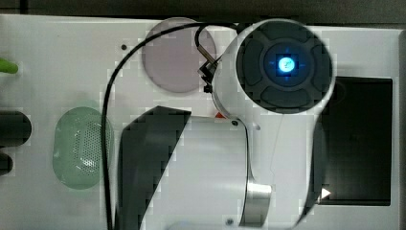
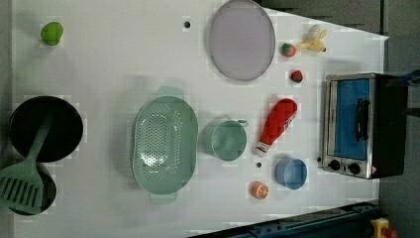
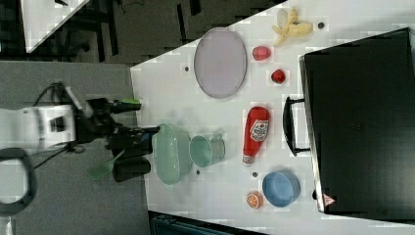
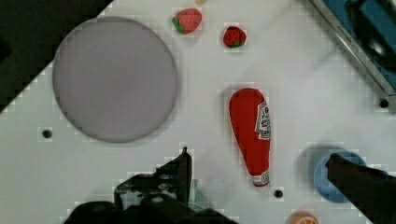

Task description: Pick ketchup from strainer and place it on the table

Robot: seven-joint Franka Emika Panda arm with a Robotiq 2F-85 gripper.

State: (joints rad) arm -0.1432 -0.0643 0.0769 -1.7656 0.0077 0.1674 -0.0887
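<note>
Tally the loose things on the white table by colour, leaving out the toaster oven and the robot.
Red: 3, ketchup, strawberry, strawberry
Green: 4, strainer, cup, spatula, round fruit
Black: 2, pan, pot
Lilac: 1, plate
Blue: 1, bowl
Orange: 1, orange half
Yellow: 1, banana
Total: 13

grey floor (image 3: 73, 196), second white table (image 3: 46, 17)
</note>
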